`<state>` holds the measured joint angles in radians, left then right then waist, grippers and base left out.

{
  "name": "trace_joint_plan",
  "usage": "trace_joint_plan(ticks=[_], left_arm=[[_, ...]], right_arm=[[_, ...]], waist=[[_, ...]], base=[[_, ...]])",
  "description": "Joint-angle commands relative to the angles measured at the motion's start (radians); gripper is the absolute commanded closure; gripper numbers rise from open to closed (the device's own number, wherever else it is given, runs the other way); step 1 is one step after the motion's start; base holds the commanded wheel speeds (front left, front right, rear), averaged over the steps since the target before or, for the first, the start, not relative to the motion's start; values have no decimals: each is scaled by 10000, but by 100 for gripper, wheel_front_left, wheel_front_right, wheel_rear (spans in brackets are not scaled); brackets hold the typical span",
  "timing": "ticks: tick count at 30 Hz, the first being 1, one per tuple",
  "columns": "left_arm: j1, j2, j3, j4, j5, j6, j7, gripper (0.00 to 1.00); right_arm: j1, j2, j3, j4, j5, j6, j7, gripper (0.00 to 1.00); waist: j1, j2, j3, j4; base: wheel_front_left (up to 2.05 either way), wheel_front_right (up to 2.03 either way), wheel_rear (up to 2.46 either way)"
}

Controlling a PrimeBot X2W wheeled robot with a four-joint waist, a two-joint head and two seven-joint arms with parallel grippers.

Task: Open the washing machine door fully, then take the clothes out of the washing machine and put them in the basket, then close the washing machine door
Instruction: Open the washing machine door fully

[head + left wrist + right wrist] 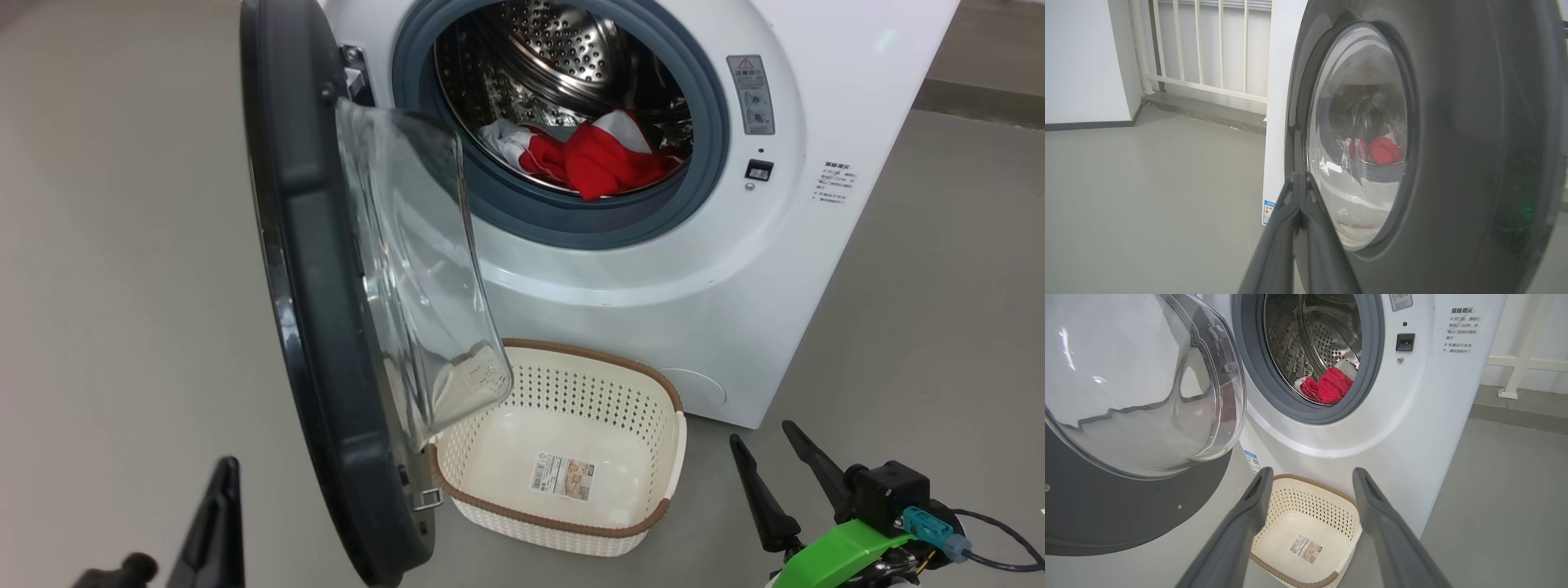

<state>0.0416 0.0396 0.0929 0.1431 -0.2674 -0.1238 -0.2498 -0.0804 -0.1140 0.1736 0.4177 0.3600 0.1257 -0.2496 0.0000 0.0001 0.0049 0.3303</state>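
- My left gripper (1300, 176) is closed, its two dark fingers pressed together with nothing between them.
- The washing machine door (326, 327) stands open just to the right of my left gripper. The fingertips lie close beside the door's glossy black outer face, and I cannot tell whether they touch it.
- Through the door's glass, ahead and right of my left gripper, I see a red patch of the clothes (604, 163).
- My right gripper (761, 434) is open, fingers spread wide, holding nothing and touching nothing.
- The washing machine (816, 245) rises ahead of my right gripper, with its round opening above and to the left of the fingers.
- The clothes lie in a red and white heap at the bottom front of the steel drum (563, 49), just behind the grey gasket (704, 155), well above my right gripper and apart from it.
- The basket (555, 392) sits on the floor (122, 245) ahead and left of my right gripper, close against the foot of the machine below the opening. In the right wrist view it shows between my two fingers.
- A paper label (562, 475) lies on the basket's bottom.
- The door's glass bowl overhangs the basket's left rim.
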Motion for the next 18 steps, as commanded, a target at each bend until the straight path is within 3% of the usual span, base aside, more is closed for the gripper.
trace_joint_plan(ticks=[1, 6, 11, 18], left_arm=[[-421, 106, 499, -618, -136, 77, -120, 100], [-518, 106, 792, -1618, -230, 294, -120, 100], [-695, 106, 685, -3465, -288, 541, -120, 100], [-433, 106, -1241, -5443, -205, 354, -120, 100]], right_arm=[[-14, 0, 128, -292, -64, 50, -122, 0], [29, 19, 70, -344, -73, 50, -122, 0], [89, 38, -17, -368, -51, 50, -122, 0], [57, 31, -75, -412, -81, 50, -122, 0]], waist=[[0, -1, -42, -1], [0, -1, -109, -6], [0, -1, -132, 32], [0, -1, -79, 19]], base=[[0, 0, 0], [0, 0, 0], [0, 0, 0], [0, 0, 0]])
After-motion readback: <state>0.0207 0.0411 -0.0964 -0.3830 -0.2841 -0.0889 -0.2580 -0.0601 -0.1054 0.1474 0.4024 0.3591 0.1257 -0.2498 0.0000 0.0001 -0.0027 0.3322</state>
